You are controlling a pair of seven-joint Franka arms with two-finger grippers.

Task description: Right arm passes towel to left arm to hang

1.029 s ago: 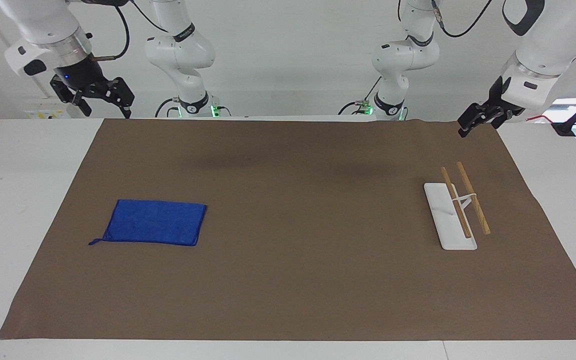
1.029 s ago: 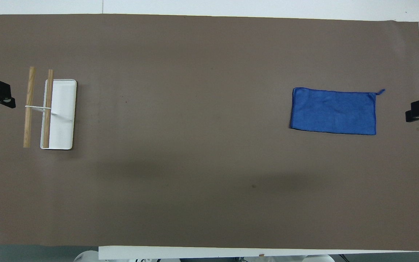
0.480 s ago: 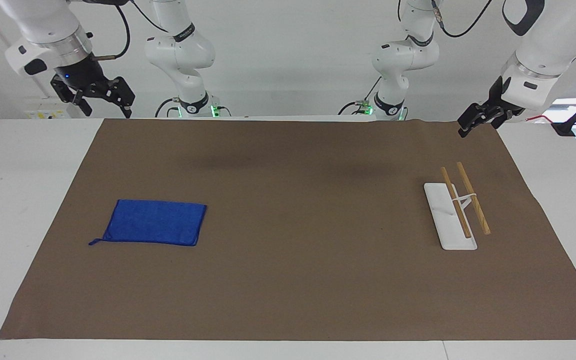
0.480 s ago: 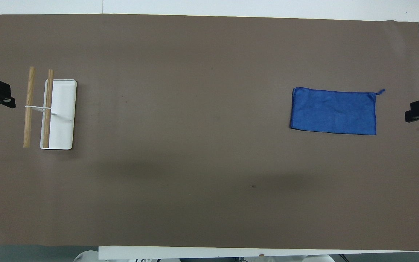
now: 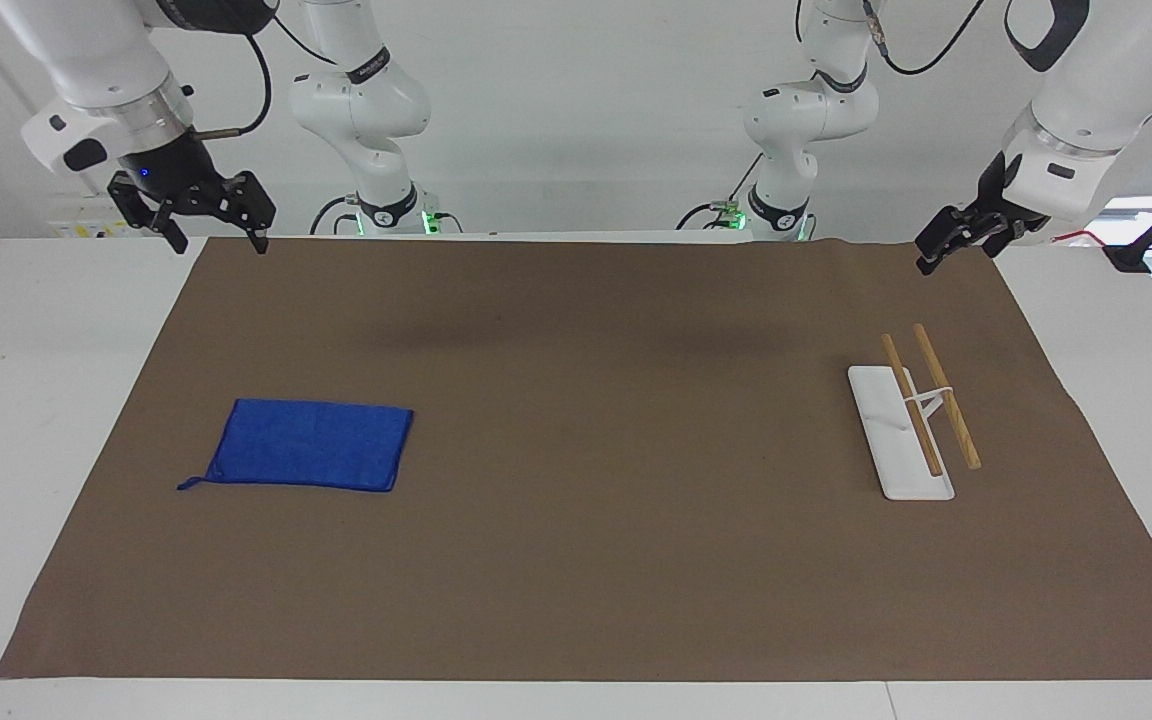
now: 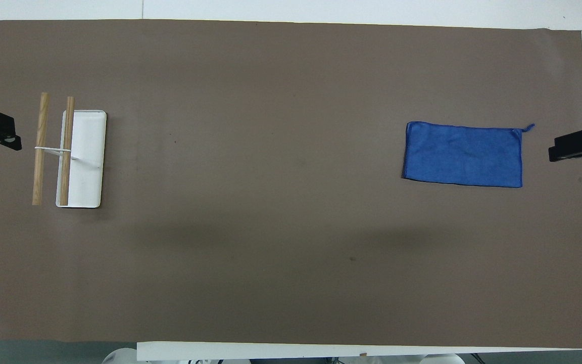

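Both claws up at the mat's corners, towel lying flat

The right gripper (image 5: pixel 214 232), at the facing view's upper left, hangs wide open and empty over the brown mat's (image 5: pixel 576 560) corner; the left gripper (image 5: pixel 948 247), upper right, also open, waits. Bare mat surrounds the blue towel (image 5: pixel 308 444), lower left, long axis across the frame, loop pointing outward. A rack (image 5: pixel 901 432) stands mid-right.

Brown mat (image 5: pixel 576 560) over white table (image 5: pixel 46 400) — white-based rack (image 5: pixel 898 440), two wooden bars (image 5: pixel 946 396)
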